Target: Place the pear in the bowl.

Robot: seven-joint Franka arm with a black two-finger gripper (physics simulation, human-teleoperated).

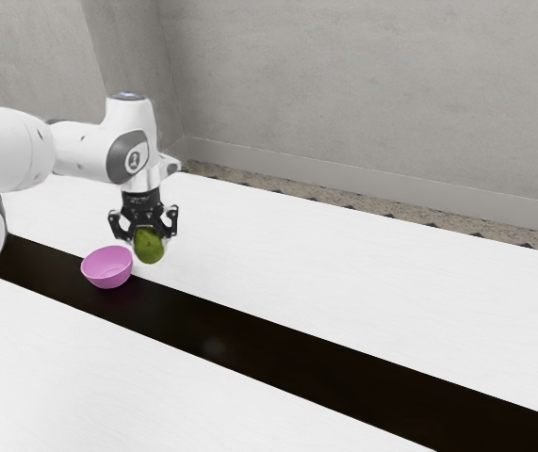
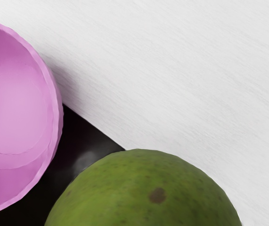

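In the exterior view the black gripper [image 1: 149, 243] points down, its fingers on two sides of the green pear [image 1: 149, 247] and shut on it. The pear hangs under the hand, just to the exterior view's right of the pink bowl [image 1: 107, 267] and somewhat higher than its rim. At the wrist view's lower edge the pear [image 2: 148, 193] looms large, with a brown spot on its skin. Beside it, not touching it, is the bowl [image 2: 16, 113], partly cut off by the picture's edge; no object is seen inside.
The bowl stands on a dark strip [image 1: 278, 347] that runs lengthwise across the white table [image 1: 363, 273]. Behind the table are a speckled floor [image 1: 344, 200] and a grey wall [image 1: 372, 85].
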